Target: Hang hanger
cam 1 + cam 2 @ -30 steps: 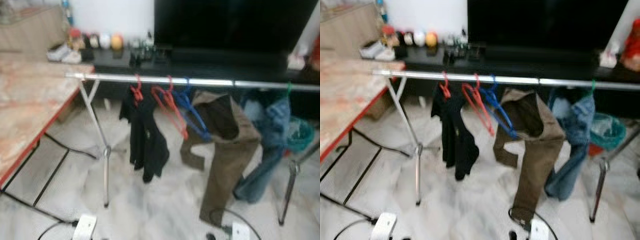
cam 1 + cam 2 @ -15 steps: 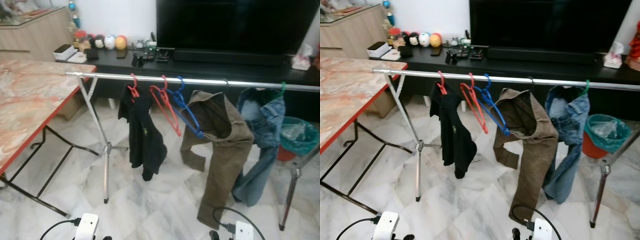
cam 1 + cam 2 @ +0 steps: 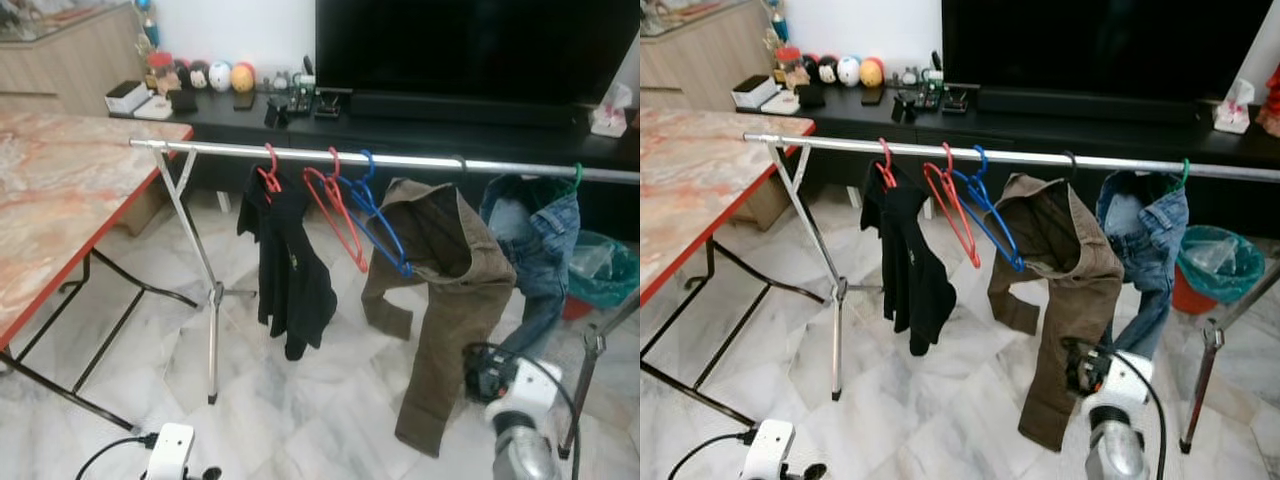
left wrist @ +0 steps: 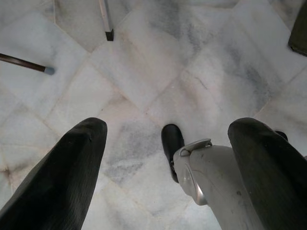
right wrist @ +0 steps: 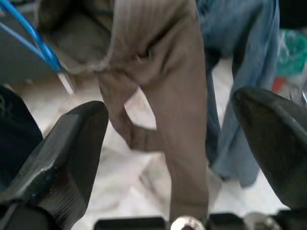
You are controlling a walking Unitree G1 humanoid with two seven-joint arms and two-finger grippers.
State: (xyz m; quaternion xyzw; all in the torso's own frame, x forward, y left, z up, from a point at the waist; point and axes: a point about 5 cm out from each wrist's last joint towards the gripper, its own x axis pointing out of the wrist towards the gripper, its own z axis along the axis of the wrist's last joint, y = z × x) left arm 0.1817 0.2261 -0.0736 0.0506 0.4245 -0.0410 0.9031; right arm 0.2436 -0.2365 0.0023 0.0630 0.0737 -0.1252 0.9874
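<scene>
Red hanger (image 3: 338,214) hangs empty on the silver clothes rail (image 3: 400,161), hook over the bar, body tilted. Blue hanger (image 3: 383,222) is just beside it on the robot's right, also empty, also tilted, its lower end touching the brown trousers (image 3: 448,290). On the red hanger's other side a black garment (image 3: 292,270) hangs from a second red hook (image 3: 268,170). Further right, past the trousers, blue jeans (image 3: 542,250) hang on a green hook (image 3: 575,176).

Right gripper (image 5: 168,158): jaws spread wide, nothing between them, pointed at the brown trousers with the blue hanger and jeans in its wrist view. In the head views the right arm (image 3: 515,420) is raised low in front of the rack, beside the lower trouser legs.

Left gripper (image 4: 165,167): jaws spread, empty, pointing down at the white marble floor (image 4: 158,72), near a rack foot (image 4: 106,21).

Rack stands on crossed silver legs (image 3: 205,300). Marble-top surface with red edge (image 3: 60,220) is to the robot's left, its corner near the rail end. Behind the rack: black TV bench (image 3: 420,125) with a big dark TV (image 3: 470,50) and small figurines (image 3: 225,78). Teal bin (image 3: 605,270) at far right.
</scene>
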